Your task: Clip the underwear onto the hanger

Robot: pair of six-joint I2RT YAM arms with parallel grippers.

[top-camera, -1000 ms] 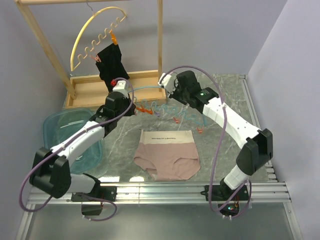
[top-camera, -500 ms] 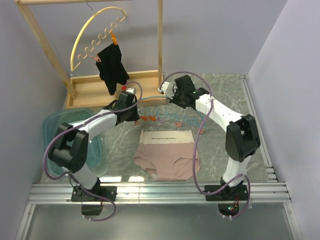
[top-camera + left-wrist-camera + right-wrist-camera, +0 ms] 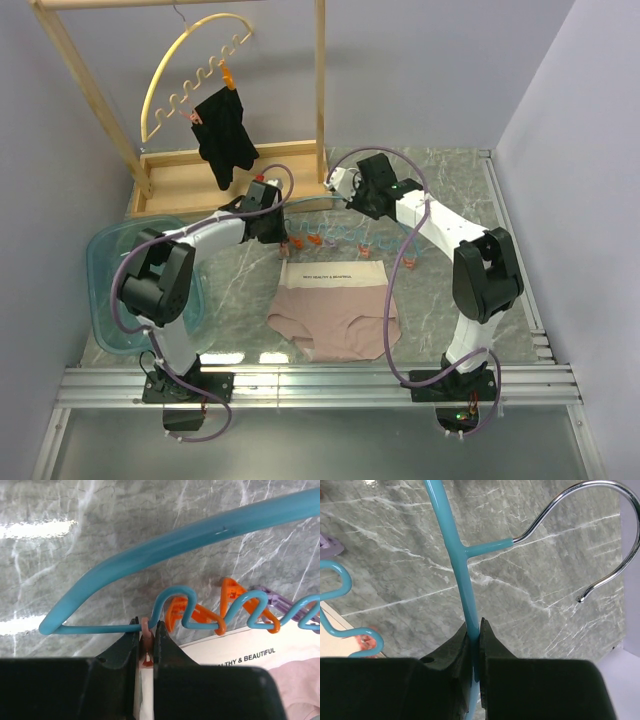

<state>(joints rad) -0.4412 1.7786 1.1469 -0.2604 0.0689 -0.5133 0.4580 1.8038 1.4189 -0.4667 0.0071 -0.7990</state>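
Top external view: grey marbled table; underwear lying flat at centre frame, cream waistband toward the top of the picture. Above and left of it, a wooden rack carrying a yellow hanger with a black garment clipped on. A translucent blue tub sits at the left edge. Left end effector and right end effector are both just above the waistband, a little apart. Left wrist view: hanger crossing the frame from lower left to upper right, its wavy lower edge running just above the waistband's printed text. Left end effector is pinched tight on a pale pink clip at the hanger's lower-left end, with nearly no gap between the fingers. Orange clips and a purple clip hang on the wavy edge, right of centre. Right wrist view: right end effector is clamped shut on the hanger's arch at bottom centre, just below the stem that joins the metal hook. Whether the hanger touches the table cannot be told.
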